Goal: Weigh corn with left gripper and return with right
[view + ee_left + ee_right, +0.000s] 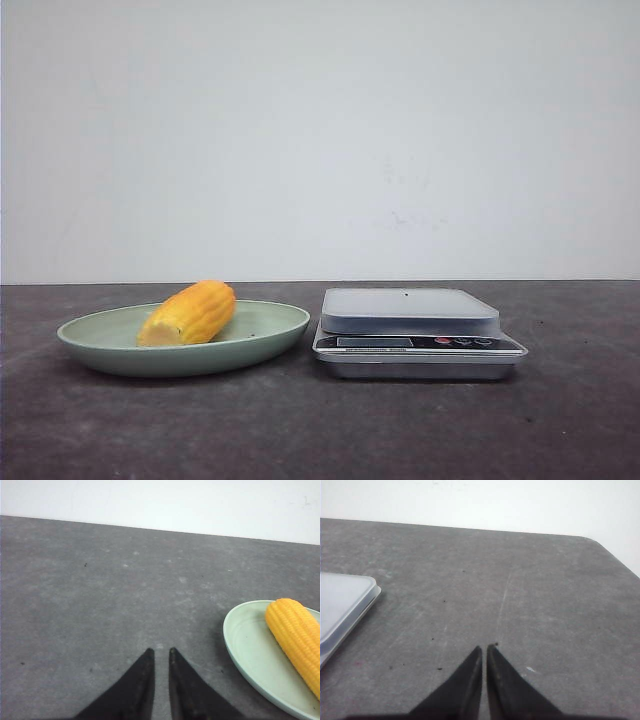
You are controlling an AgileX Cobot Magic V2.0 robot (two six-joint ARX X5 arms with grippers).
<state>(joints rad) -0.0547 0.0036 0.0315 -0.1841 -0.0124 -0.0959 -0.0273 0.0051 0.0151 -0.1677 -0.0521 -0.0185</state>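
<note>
The corn [190, 313] is a short yellow-orange cob with a pale cut end. It lies on a pale green plate [270, 330] left of a silver kitchen scale [412, 312]. In the left wrist view the corn [297, 637] lies on the plate [245, 650], off to one side of my left gripper [160, 652]. The left jaws are nearly together with a narrow gap and hold nothing, above bare table. My right gripper [485, 648] is shut and empty above bare table, with the scale's corner [345, 605] off to its side. Neither gripper shows in the front view.
The dark grey table [320, 430] ends at a white wall behind. In the right wrist view the table's rounded far corner [600, 542] shows.
</note>
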